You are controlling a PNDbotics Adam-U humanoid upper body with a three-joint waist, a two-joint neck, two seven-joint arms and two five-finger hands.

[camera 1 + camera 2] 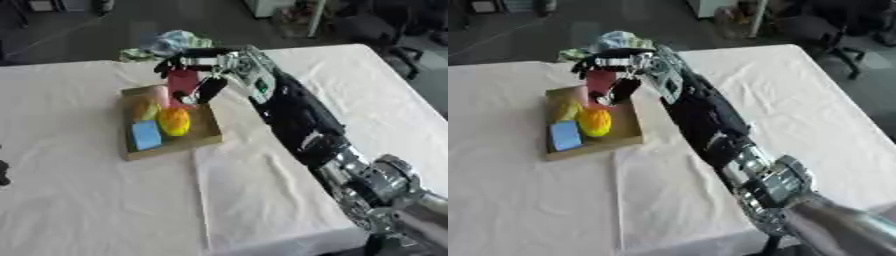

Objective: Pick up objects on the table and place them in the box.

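Observation:
A shallow cardboard box (171, 148) lies on the white-covered table, left of centre. Inside it are a blue block (146, 134), an orange-yellow rounded thing (174, 121), a yellow-green thing (144, 110) and a pink thing (161, 95). My right arm reaches in from the lower right. Its hand (229, 65) hangs over the box's far end, fingers and thumb curled round a dark red flat object (182, 80), which hangs just above the pink thing. A dark shape at the left edge of the left eye view is my left hand (3, 172), barely showing.
A light blue and green bundle (171, 42) lies at the table's far edge, just behind the box. The white cloth (262, 200) has a fold running toward the front. Office chairs (394, 45) stand beyond the far right corner.

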